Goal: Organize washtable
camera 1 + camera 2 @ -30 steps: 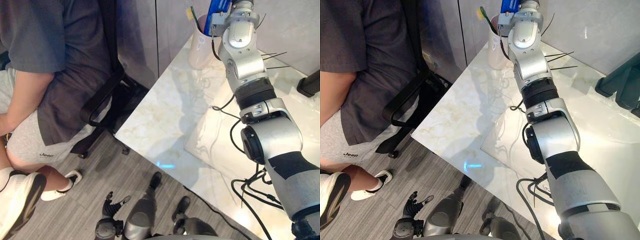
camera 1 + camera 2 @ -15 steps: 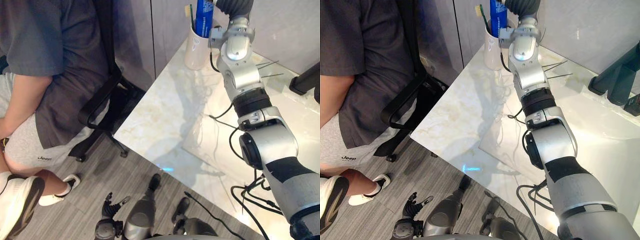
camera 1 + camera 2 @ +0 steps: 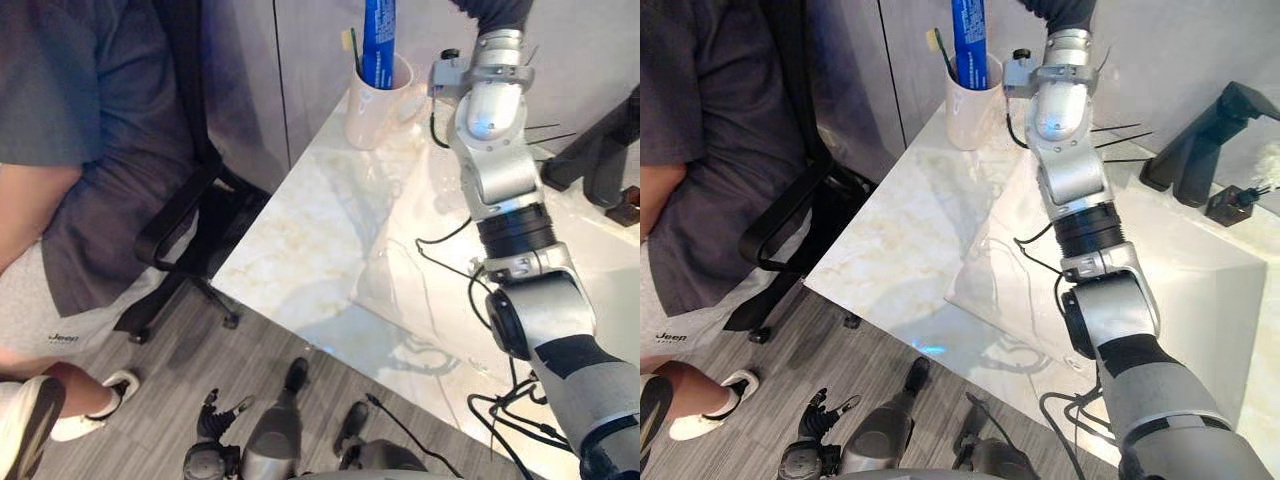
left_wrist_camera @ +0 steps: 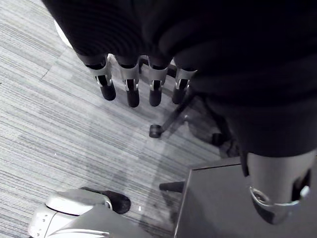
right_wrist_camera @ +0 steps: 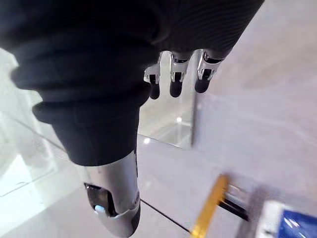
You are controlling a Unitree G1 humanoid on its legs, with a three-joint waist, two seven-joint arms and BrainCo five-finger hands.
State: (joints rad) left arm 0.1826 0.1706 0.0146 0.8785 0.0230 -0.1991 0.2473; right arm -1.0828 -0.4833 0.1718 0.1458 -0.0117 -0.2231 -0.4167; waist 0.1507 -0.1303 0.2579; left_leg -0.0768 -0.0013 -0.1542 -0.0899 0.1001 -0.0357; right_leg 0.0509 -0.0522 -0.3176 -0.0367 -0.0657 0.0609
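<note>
Left eye view gives you the right arm (image 3: 505,170) reaching from the lower right across the desk (image 3: 310,240) towards its far edge. The arm is nearly straight, and its dark-covered wrist is cut off by the top of the picture.

In the right wrist view, your right hand (image 5: 176,79) hangs in the air with its fingers (image 5: 204,72) straight in a row and the thumb apart. It holds nothing.

Your left hand (image 4: 131,84) hangs low over the floor (image 4: 59,129), with its fingers (image 4: 106,82) straight, relaxed and empty.

The tube (image 3: 378,35) stands upright in the cup (image 3: 372,110) at the desk's far left corner, beside the toothbrush (image 3: 940,50). The wrist is to the right of the cup and apart from it.

The tube's top runs off the picture, and its lower end and the toothbrush's handle are hidden inside the cup. You cannot tell whether the tube leans on the rim. The person (image 3: 70,130) on the chair (image 3: 165,225) to the left is cut off by the picture's edge.

A second ago the tube was higher, up at the wrist over the cup's mouth. Half a second ago it stood in the cup with the wrist close beside it. Now the wrist has drawn away to the right.

The whole picture has shifted as well, so the camera has moved. More of the faucet (image 3: 1200,140) shows at the right, and the desk itself has not moved.
</note>
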